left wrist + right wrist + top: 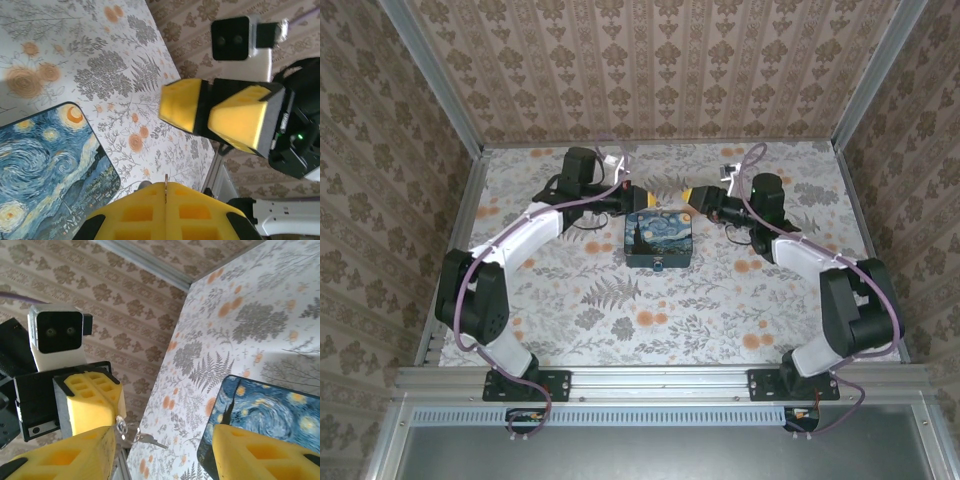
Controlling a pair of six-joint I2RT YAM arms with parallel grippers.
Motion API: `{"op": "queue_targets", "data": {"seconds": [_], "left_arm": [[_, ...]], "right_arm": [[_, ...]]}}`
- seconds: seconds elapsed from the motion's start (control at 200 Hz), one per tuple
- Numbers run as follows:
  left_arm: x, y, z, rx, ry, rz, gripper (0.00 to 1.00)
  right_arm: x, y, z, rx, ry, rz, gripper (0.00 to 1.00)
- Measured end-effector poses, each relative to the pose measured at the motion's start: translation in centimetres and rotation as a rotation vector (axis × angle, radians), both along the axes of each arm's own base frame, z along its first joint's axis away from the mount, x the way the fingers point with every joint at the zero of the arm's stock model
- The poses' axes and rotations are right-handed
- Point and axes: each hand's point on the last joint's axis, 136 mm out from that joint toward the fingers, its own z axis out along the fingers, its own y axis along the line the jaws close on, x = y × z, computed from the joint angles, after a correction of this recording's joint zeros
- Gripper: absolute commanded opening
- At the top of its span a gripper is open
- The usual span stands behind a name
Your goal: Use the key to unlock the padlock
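Left hand [166, 186] is pressed together, pinching the key [150, 440] at its ring end. The ring sits at the fingertips and the key blade hangs free, pointing down toward the desk [620, 310]. From the left wrist, a thin metal sliver pokes out between the closed yellow fingers.

Right hand [186, 111] is spread with nothing between its fingers [260, 455]. It faces the left hand, tips near each other but apart, above the far edge of the painted box [660, 238].

The box lies flat mid-desk, its swirly blue-and-yellow lid up. The padlock [660, 266] shows as a tiny bluish spot on the box's near side, too small to tell its shackle state. Both hands are well clear of the padlock.
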Motion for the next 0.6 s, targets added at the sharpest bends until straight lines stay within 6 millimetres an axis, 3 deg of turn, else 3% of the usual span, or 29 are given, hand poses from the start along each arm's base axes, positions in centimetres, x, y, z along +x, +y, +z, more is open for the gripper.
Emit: {"op": "queue_targets", "data": {"seconds": [0.355, 0.6], "left_arm": [[-0.6, -0.5, 0.3, -0.010, -0.007, -0.056, 0.00], [-0.8, -0.8, 0.4, -0.015, -0.012, -0.065, 0.00]], "right_arm": [[-0.9, 3.9, 1.6, 0.039, -0.087, 0.166, 0.53], [-1.2, 4.7, 1.2, 0.050, -0.087, 0.203, 0.44]]}}
